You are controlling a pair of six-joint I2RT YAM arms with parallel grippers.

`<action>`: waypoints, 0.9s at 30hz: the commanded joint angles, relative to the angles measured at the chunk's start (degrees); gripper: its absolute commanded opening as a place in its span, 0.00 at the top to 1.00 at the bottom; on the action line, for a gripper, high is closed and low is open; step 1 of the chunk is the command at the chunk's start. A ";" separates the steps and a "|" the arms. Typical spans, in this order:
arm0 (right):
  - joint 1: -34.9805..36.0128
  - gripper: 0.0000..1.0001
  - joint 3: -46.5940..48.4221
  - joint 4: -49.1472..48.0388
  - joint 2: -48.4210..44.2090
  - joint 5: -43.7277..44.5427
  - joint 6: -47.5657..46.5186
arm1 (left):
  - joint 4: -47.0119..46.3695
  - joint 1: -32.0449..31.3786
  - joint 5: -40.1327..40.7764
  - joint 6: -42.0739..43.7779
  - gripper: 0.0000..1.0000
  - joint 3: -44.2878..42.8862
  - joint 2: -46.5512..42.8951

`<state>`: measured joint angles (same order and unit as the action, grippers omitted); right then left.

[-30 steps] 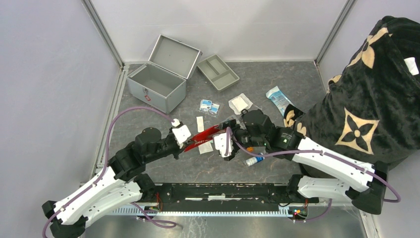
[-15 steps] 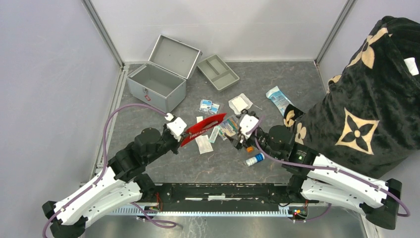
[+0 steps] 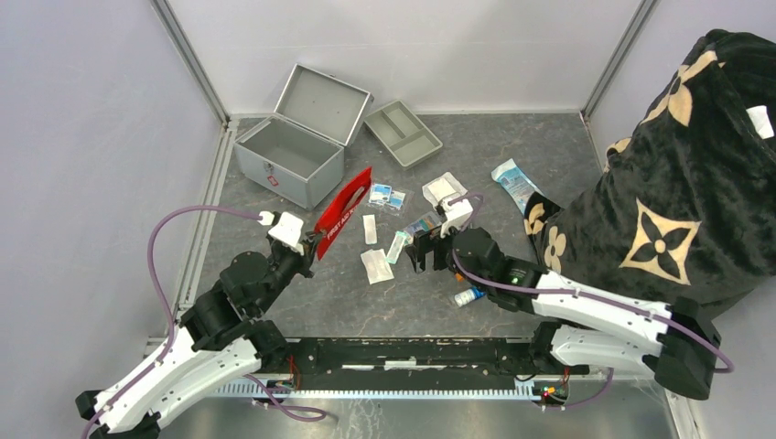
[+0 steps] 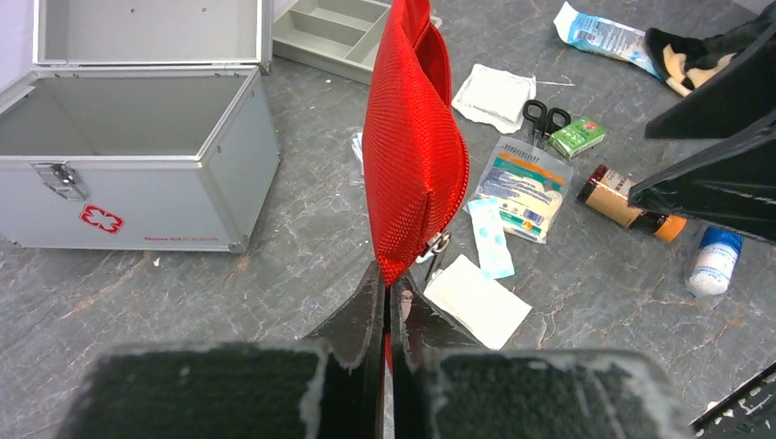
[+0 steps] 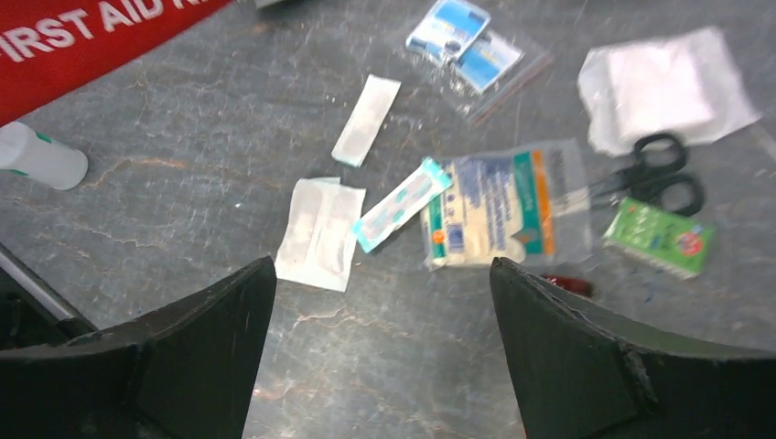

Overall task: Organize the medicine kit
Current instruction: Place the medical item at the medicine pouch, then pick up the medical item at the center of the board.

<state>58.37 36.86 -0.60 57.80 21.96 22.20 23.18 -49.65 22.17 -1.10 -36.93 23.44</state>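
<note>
The medicine kit (image 3: pixel 274 176) is set at the far left of the table (image 3: pixel 549 155), and it is left open. A grey tray (image 3: pixel 403 133) is laid just beside it, to the right. The red pouch (image 4: pixel 412 155) is pinched by one corner in the left gripper (image 4: pixel 386 279), whose fingers are shut tight on it. The pouch is held up off the table, near the kit but not touching it. The right gripper (image 5: pixel 382 270) is held over the small things, with its fingers spread wide and nothing between them. Under it, a white packet (image 5: pixel 320 233), a bandage pack (image 5: pixel 508 210), scissors (image 5: pixel 654 178) and a little green box (image 5: pixel 659 238) are scattered on the table.
</note>
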 commanded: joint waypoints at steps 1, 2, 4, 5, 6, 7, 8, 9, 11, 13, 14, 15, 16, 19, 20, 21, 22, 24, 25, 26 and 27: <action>-0.66 0.13 -1.05 -6.05 4.00 -1.23 15.21 | -3.55 -0.27 1.64 -2.32 0.98 1.12 -1.33; -0.75 0.19 -2.59 -8.33 4.66 -1.50 17.52 | -3.61 -0.27 1.50 -2.24 0.98 1.01 -1.32; -0.87 0.35 -5.26 -12.77 6.50 -2.17 22.48 | -3.46 -0.27 1.23 -2.14 0.98 1.04 -1.23; -0.92 0.40 -6.15 -14.52 7.88 -2.20 24.21 | -3.40 -0.27 1.07 -2.02 0.98 1.09 -1.07; -0.90 0.45 -6.80 -15.72 9.14 -2.02 26.18 | -3.38 -0.27 0.68 -1.85 0.98 1.07 -0.91; -0.91 0.47 -7.23 -16.76 10.29 -1.70 27.70 | -3.39 -0.26 0.61 -1.75 0.98 1.00 -0.72; -0.98 0.48 -7.85 -18.12 11.52 -1.40 29.66 | -3.40 -0.27 0.25 -1.66 0.98 1.04 -0.61; -0.99 0.49 -8.42 -19.42 12.40 -1.23 31.15 | -3.33 -0.27 -0.02 -1.49 0.98 0.93 -0.39; -1.03 0.49 -9.57 -22.70 14.50 -1.17 34.22 | -3.29 -0.27 -0.39 -1.29 0.98 0.90 -0.33; -1.09 0.50 -9.79 -25.22 16.97 -1.10 36.75 | -3.47 -0.27 -0.97 -0.85 0.98 1.02 -0.47; -1.15 0.50 -9.67 -26.02 18.15 -1.26 37.68 | -3.70 -0.27 -1.28 -0.43 0.98 1.15 -0.62; -1.20 0.50 -9.30 -26.56 19.60 -1.46 38.67 | -3.87 -0.27 -1.41 0.01 0.98 1.40 -0.79; -1.25 0.50 -8.98 -27.33 21.02 -1.63 39.26 | -4.05 -0.27 -1.51 0.40 0.98 1.49 -0.97; -1.81 0.50 -8.16 -28.83 24.76 -2.49 41.71 | -4.09 -0.27 -2.41 0.75 0.98 1.51 -1.12; -1.99 0.50 -8.19 -29.65 25.76 -2.67 42.54 | -4.11 -0.23 -2.86 0.75 0.98 1.51 -1.08; -2.28 0.50 -8.29 -30.09 26.80 -2.76 43.75 | -4.10 -0.26 -3.32 0.75 0.98 1.45 -0.90; -2.58 0.49 -8.29 -30.51 27.76 -2.76 44.82 | -4.02 -0.25 -3.50 0.75 0.98 1.46 -0.81; -3.07 0.49 -8.22 -31.64 29.16 -2.73 45.94 | -3.89 -0.21 -3.86 0.75 0.98 1.31 -0.48; -3.37 0.49 -7.96 -31.57 29.88 -2.64 46.54 | -3.84 -0.24 -4.08 0.75 0.98 1.25 -0.36; -3.57 0.49 -7.82 -31.77 30.55 -2.55 46.91 | -3.80 -0.25 -4.38 0.75 0.98 1.18 -0.26; -3.82 0.50 -7.54 -31.92 30.97 -2.36 47.25 | -3.84 -0.27 -4.56 0.75 0.98 1.18 -0.12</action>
<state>55.42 27.11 -27.88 87.11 19.07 64.99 22.17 -49.65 19.33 -1.80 -35.24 22.87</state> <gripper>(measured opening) 0.505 0.045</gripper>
